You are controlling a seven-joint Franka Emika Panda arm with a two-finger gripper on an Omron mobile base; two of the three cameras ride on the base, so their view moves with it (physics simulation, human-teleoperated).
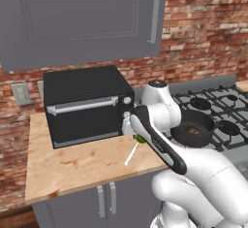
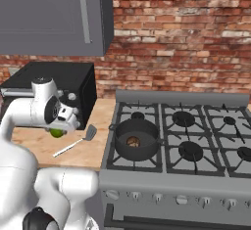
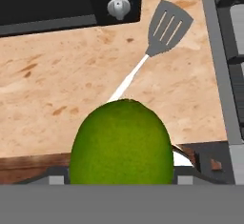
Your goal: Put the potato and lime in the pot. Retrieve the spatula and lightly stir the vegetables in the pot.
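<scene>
1 lime (image 3: 120, 143) held between jaws, lifted clear of counter (image 1: 72, 166) for carry to pot (image 2: 136, 139). Potato (image 2: 133, 141) sits in pot on stove (image 2: 206, 141). Spatula (image 3: 157, 42) lies flat on counter beside toaster oven (image 1: 82, 103), handle reachable for stirring.

Pot (image 2: 136, 139) sits on stove (image 2: 206, 126) front-left burner, potato (image 2: 133, 141) inside it. Counter (image 1: 72, 166) lies left of stove, toaster oven (image 1: 85, 105) at its back. Spatula (image 3: 157, 42) lies on counter before oven. Lime (image 3: 121, 144) sits above counter, near spatula handle.
</scene>
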